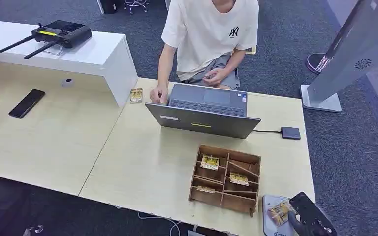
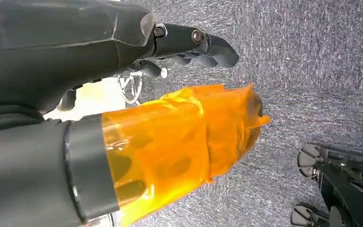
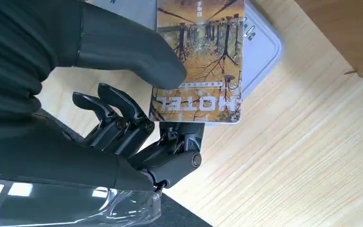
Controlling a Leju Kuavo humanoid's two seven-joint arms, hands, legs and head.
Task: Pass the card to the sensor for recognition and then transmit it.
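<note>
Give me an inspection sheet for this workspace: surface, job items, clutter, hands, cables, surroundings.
Surface: light wood table, white raised counter at its left rear.
Job's things: hotel card held over the grey sensor pad; wooden divider box holds more cards.
Clutter: open laptop, black phone, antenna controller, loose card.
Hands: right hand pinches the card; left hand hangs over carpet, holding nothing.
Cables: one from the laptop to a small dark box; a white one below the table edge.
Surroundings: seated person, grey kiosk stand.
</note>
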